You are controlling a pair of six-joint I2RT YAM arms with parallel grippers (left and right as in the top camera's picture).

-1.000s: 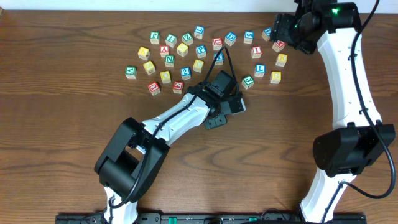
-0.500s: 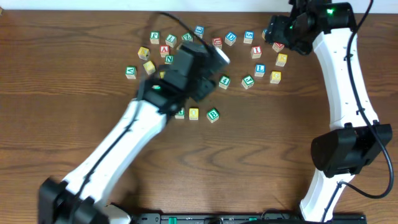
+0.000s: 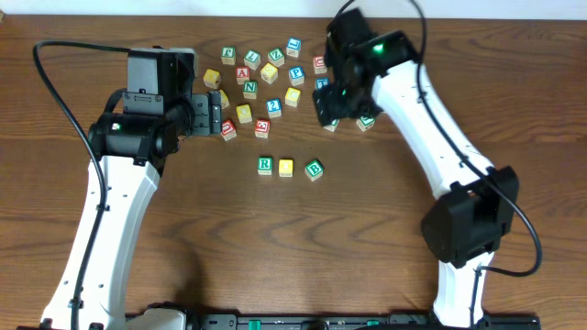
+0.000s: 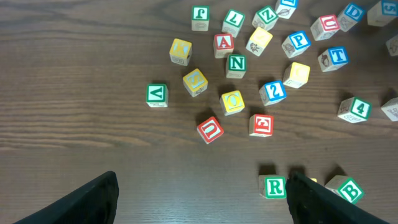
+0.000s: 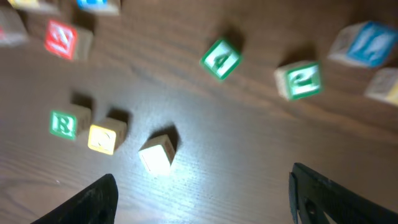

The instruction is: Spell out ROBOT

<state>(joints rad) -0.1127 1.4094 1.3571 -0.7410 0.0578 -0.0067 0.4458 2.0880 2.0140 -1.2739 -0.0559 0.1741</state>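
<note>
Could shove R (image 3: 265,165), O (image 3: 286,167) and B (image 3: 314,169) out of line while setting the next cube down beside B, with so little slack there. Could also pinch a neighbour along with the second O (image 4: 232,101), crowded near red U (image 4: 210,129) and E (image 4: 261,124). Three letters laid in a straight run, close together, B a little turned, in front of the loose cubes (image 3: 271,71); blue-edged T (image 4: 336,57) farther back among them. Left gripper (image 4: 202,186) spread wide, empty; right gripper (image 5: 202,177) likewise.
</note>
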